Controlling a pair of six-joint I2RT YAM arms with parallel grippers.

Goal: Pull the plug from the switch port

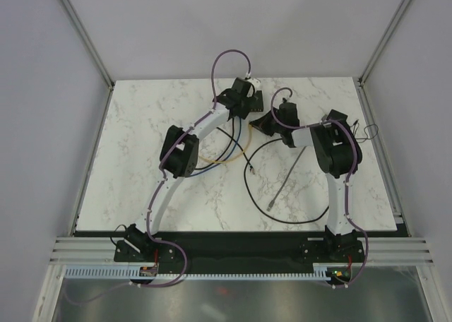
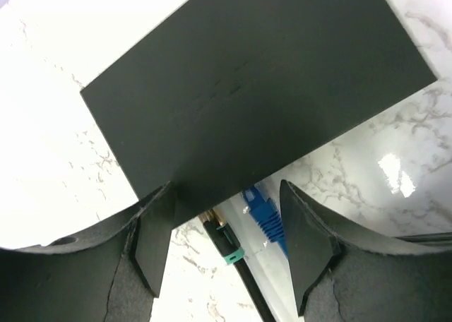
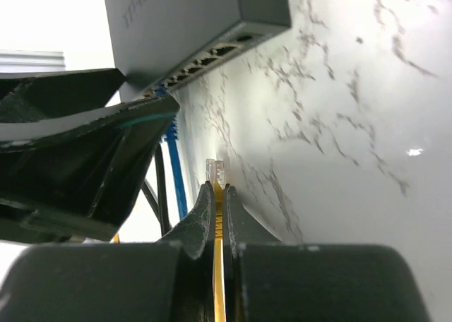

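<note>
1. Right gripper (image 3: 219,191) is pinching a yellow cable (image 3: 218,265) between fully closed jaws, the cord running straight out through the slit between the two fingers.
2. A clear plug (image 3: 217,170) is standing just past the fingertips on the end of that cable, its tip hanging free in the air and touching nothing.
3. Well ahead of these jaws and slightly to their left, the switch (image 3: 191,25) is lying flat on the marble table (image 3: 339,124), its row of sockets facing back toward the gripper; the plug is sitting clear of the ports.
4. A blue cable (image 3: 174,174) is trailing from the socket row down the left side of the closed jaws.
5. Left gripper (image 2: 226,195) is holding its jaws wide apart and is gripping nothing, the padded fingers (image 2: 155,244) framing the switch's socket edge from above.
6. The black top of the switch is filling the space ahead of the left jaws; whether either pad is touching the casing cannot be told.
7. Between the spread fingers, a blue plug and a black cable with a green collar (image 2: 232,255) are leading back from the switch's near edge.
</note>
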